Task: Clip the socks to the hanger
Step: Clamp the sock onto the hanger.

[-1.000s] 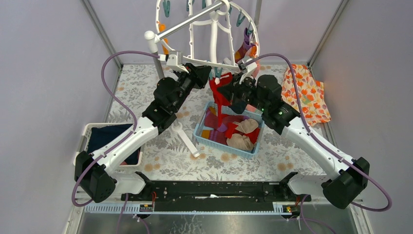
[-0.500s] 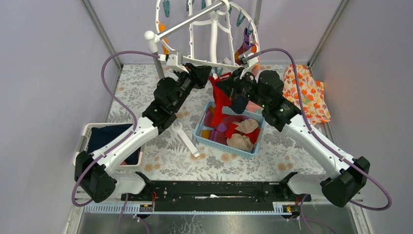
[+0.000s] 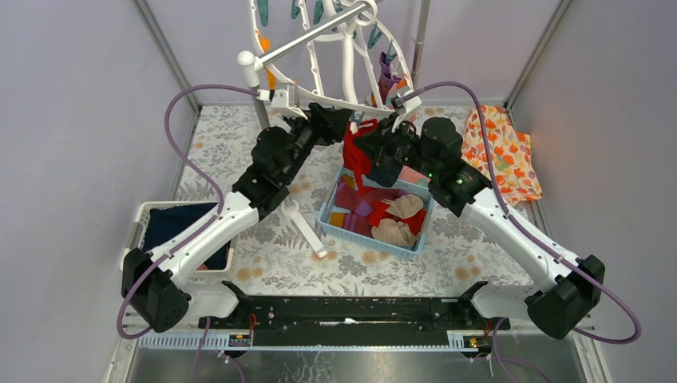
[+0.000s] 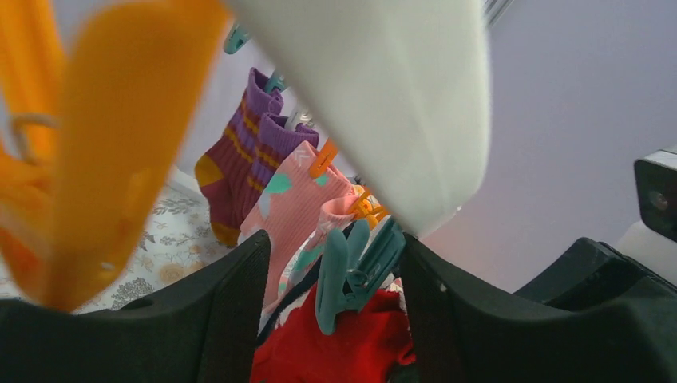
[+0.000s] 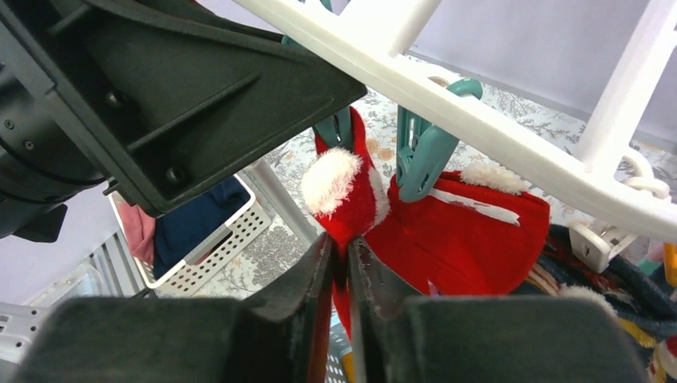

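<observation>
The hanger (image 3: 349,72): the white ring hangs tilted from the grey rack bar (image 3: 307,33). Its lower rim dips between your two wrists, which puts the dangling clips within reach of both arms.

The blue basket (image 3: 363,238): it sits directly below that rim with the unhung socks (image 3: 395,231) in it, beige ones on top. Each pick is therefore a short lift up to the frame.

Your left gripper (image 4: 334,247): the fingers are spread, one on each side of a teal clip (image 4: 349,275). I judge this hand is placed to squeeze that clip. Whether it touches the clip now, I cannot tell.

Your right gripper (image 5: 342,243): the fingers are pressed nearly together, pinching a fold of the red sock (image 5: 343,227) just under its white fluffy cuff. That grip holds the cuff up at the rim, right below the clips.

The red sock lies directly between the two grippers, its cuff at the teal clip's mouth and its body hanging toward the basket. The clip appears to bite the fabric, but the bite itself is hidden. Confirm it before your right hand lets go.
</observation>
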